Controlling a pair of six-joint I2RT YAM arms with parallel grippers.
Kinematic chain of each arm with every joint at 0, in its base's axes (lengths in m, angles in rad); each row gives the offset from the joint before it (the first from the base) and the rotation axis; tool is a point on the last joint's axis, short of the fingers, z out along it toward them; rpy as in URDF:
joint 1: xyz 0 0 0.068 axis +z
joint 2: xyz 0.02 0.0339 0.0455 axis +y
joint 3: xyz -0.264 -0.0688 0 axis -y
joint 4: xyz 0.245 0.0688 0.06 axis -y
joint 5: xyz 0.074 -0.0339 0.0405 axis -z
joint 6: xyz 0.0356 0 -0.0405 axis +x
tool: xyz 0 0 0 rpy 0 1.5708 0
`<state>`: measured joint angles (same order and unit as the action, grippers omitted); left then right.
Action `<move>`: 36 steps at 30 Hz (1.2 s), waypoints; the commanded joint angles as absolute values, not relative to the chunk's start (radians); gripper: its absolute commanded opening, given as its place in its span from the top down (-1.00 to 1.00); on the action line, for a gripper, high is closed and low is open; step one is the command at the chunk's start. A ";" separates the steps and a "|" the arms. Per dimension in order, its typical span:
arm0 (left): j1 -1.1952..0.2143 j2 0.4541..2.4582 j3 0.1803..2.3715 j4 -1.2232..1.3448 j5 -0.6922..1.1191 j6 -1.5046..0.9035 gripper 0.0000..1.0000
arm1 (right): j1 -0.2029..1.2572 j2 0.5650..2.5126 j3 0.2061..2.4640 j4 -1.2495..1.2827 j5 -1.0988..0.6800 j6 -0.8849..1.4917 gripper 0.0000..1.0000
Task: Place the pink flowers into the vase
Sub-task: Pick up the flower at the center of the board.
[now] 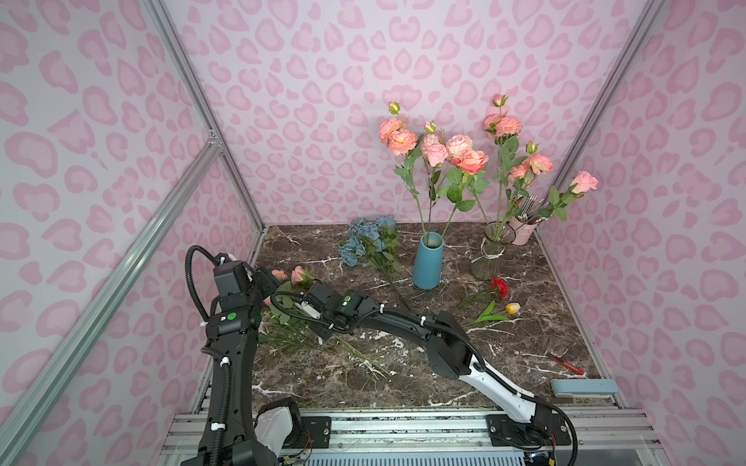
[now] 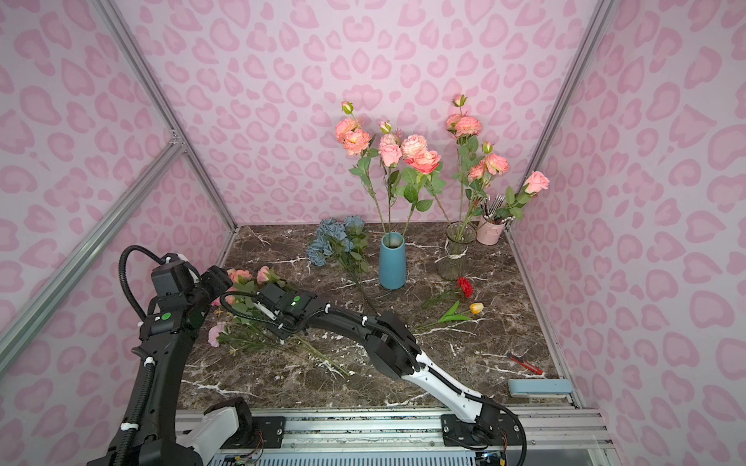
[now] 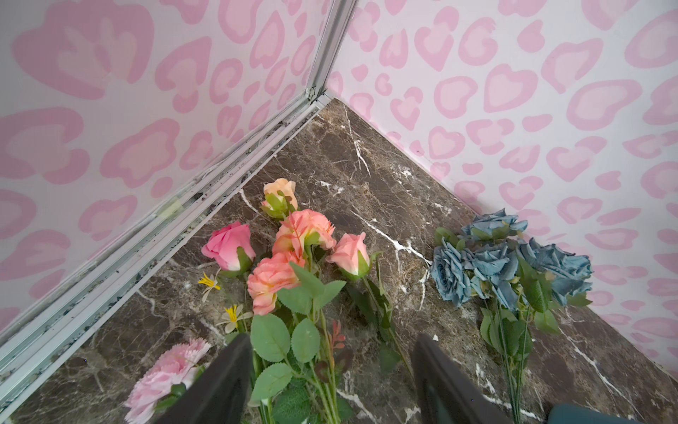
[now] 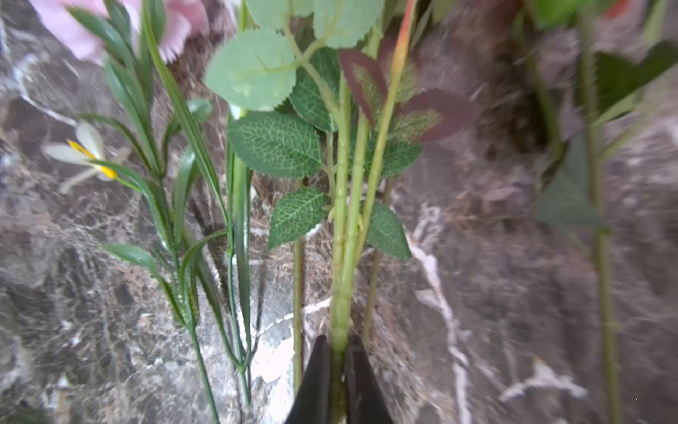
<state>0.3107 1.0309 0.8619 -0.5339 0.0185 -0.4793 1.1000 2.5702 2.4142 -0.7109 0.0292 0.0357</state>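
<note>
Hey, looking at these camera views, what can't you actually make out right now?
Right tool: in both top views its own wrist housing hides the fingertips; only the right wrist view shows it shut on a green stem.
That stem's bloom: cut off by the right wrist view's edge.
Pale pink bloom: blurred and cropped in the right wrist view.
Pink cup: contents too small in a top view.

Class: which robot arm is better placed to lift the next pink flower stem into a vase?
Right: the right gripper is shut on a leafy green stem of the pink artificial flowers; the left gripper stands open, gripping nothing.
</note>
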 commanded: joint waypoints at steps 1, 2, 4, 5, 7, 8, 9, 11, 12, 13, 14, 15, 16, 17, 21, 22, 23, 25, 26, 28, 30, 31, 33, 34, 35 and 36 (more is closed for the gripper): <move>0.313 1.025 0.861 -0.495 0.021 -0.479 -0.45 | 1.099 2.511 2.427 -0.718 0.065 0.012 1.00; 0.312 1.022 0.860 -0.494 0.020 -0.479 -0.45 | 1.098 2.498 2.425 -0.726 0.073 0.012 1.00; 0.313 1.023 0.861 -0.495 0.018 -0.478 -0.44 | 1.095 2.467 2.418 -0.753 0.080 0.003 1.00; 0.313 1.022 0.861 -0.495 0.017 -0.478 -0.44 | 1.092 2.453 2.410 -0.765 0.082 0.002 1.00; 0.313 1.020 0.860 -0.497 0.012 -0.480 -0.44 | 1.081 2.419 2.375 -0.794 0.084 0.013 1.00; 0.314 1.018 0.860 -0.497 0.009 -0.480 -0.44 | 1.077 2.406 2.355 -0.807 0.086 0.021 1.00; 0.314 1.017 0.861 -0.499 0.007 -0.481 -0.44 | 1.067 2.387 2.321 -0.818 0.087 0.031 1.00; 0.314 1.015 0.861 -0.499 0.003 -0.482 -0.44 | 1.053 2.347 2.229 -0.810 0.097 0.045 1.00; 0.314 1.015 0.861 -0.500 0.002 -0.483 -0.44 | 1.046 2.317 2.160 -0.790 0.106 0.053 1.00; 0.314 1.013 0.860 -0.500 0.000 -0.483 -0.44 | 1.038 2.295 2.090 -0.763 0.103 0.059 1.00; 0.314 1.013 0.860 -0.500 -0.001 -0.483 -0.44 | 1.028 2.245 2.023 -0.732 0.100 0.065 1.00; 0.314 1.012 0.861 -0.499 -0.004 -0.485 -0.44 | 1.019 2.218 1.971 -0.708 0.097 0.075 1.00; 0.315 1.012 0.860 -0.500 -0.006 -0.486 -0.44 | 1.009 2.190 1.920 -0.683 0.084 0.083 1.00; 0.316 1.011 0.860 -0.500 -0.006 -0.486 -0.44 | 1.002 2.168 1.882 -0.664 0.079 0.089 1.00; 0.316 1.008 0.859 -0.497 -0.006 -0.488 -0.44 | 0.969 2.087 1.761 -0.587 0.083 0.116 1.00; 0.316 1.007 0.858 -0.496 -0.008 -0.489 -0.44 | 0.964 2.069 1.740 -0.570 0.086 0.121 1.00; 0.316 1.008 0.858 -0.497 -0.009 -0.488 -0.44 | 0.961 2.052 1.724 -0.551 0.087 0.123 1.00; 0.316 1.008 0.858 -0.496 -0.006 -0.489 -0.44 | 0.958 2.008 1.683 -0.503 0.094 0.130 1.00; 0.317 1.006 0.856 -0.495 -0.007 -0.490 -0.44 | 0.956 1.988 1.667 -0.481 0.094 0.132 1.00; 0.317 1.004 0.855 -0.494 -0.006 -0.491 -0.44 | 0.952 1.945 1.635 -0.434 0.108 0.141 1.00; 0.318 1.001 0.853 -0.491 -0.006 -0.491 -0.44 | 0.948 1.899 1.597 -0.384 0.109 0.144 1.00; 0.318 0.999 0.853 -0.491 -0.005 -0.491 -0.44 | 0.948 1.873 1.574 -0.347 0.117 0.148 1.00; 0.318 0.997 0.851 -0.491 -0.006 -0.491 -0.44 | 0.947 1.824 1.540 -0.295 0.126 0.156 1.00; 0.317 0.998 0.851 -0.491 -0.006 -0.491 -0.44 | 0.946 1.802 1.526 -0.274 0.135 0.159 1.00; 0.318 0.998 0.851 -0.489 -0.006 -0.491 -0.44 | 0.947 1.782 1.515 -0.254 0.145 0.162 1.00; 0.318 0.997 0.851 -0.489 -0.002 -0.491 -0.44 | 0.947 1.760 1.499 -0.229 0.154 0.163 1.00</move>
<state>0.3172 1.0004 0.8543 -0.5312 0.0002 -0.4881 0.9466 1.8030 1.5208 -0.3691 0.1162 0.1425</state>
